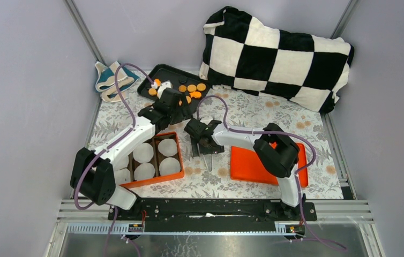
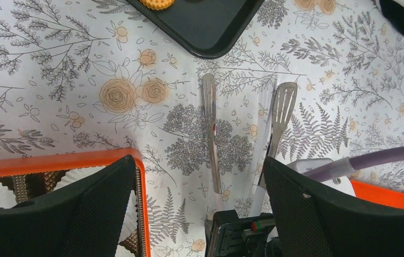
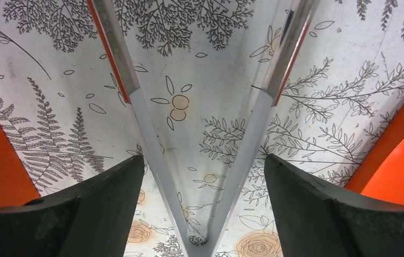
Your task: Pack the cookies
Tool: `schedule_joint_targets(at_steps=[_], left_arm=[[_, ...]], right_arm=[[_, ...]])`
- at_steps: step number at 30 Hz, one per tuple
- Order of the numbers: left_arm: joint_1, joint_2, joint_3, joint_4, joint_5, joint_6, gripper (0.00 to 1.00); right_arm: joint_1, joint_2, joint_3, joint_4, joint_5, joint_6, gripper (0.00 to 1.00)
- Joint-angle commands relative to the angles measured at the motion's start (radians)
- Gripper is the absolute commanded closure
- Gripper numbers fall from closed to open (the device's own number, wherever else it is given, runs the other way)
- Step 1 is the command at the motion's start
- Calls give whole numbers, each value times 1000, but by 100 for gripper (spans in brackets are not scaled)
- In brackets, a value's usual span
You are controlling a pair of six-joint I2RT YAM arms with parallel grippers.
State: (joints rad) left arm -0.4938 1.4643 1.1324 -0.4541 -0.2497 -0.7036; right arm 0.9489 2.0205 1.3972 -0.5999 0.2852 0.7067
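Note:
Several orange cookies (image 1: 192,88) lie on a black tray (image 1: 169,72) at the back; one cookie (image 2: 157,3) shows at the top edge of the left wrist view, on the tray (image 2: 205,27). An orange box (image 1: 151,183) at front left holds white paper cups (image 1: 167,147). My left gripper (image 1: 170,112) is open and empty (image 2: 199,166), hovering between the box and the tray. My right gripper (image 1: 202,140) is open (image 3: 203,160), low over the table, its fingers on either side of metal tongs (image 3: 151,139) without closing on them. The tongs (image 2: 210,134) lie on the floral cloth.
An orange lid (image 1: 248,163) lies flat at front right under the right arm. A checkered pillow (image 1: 275,53) fills the back right. A folded cloth (image 1: 109,80) sits at the back left. Grey walls enclose both sides. The box corner (image 2: 135,160) is beside the left finger.

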Motion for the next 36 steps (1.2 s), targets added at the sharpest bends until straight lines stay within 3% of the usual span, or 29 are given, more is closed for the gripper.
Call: schedule_joint_targets(at_steps=[1,5,9,13,17,20,25,36], left_arm=[[-12,21,18,0,7,0,7],[-12,24,11,4,5,2,7],[-12,19,6,4,2,10,7],[-12,18,0,10,-2,10,7],[-12,21,1,12,6,12,7],[-12,19,0,11,3,13,7],[-12,19,15,9,1,15,7],[-13,45,70,21,53,32,7]], right_arm=[[-14,133,8,-152,23,-52,10],[-20,228,76,-162,-3,-52,11],[-20,244,29,-137,-34,-32,18],[-19,207,-66,-93,-49,-16,42],[-19,157,-135,-76,-48,-5,55],[-20,92,-133,-115,8,-10,55],[-17,-27,7,-248,114,-71,55],[-16,-198,295,-412,140,-192,52]])
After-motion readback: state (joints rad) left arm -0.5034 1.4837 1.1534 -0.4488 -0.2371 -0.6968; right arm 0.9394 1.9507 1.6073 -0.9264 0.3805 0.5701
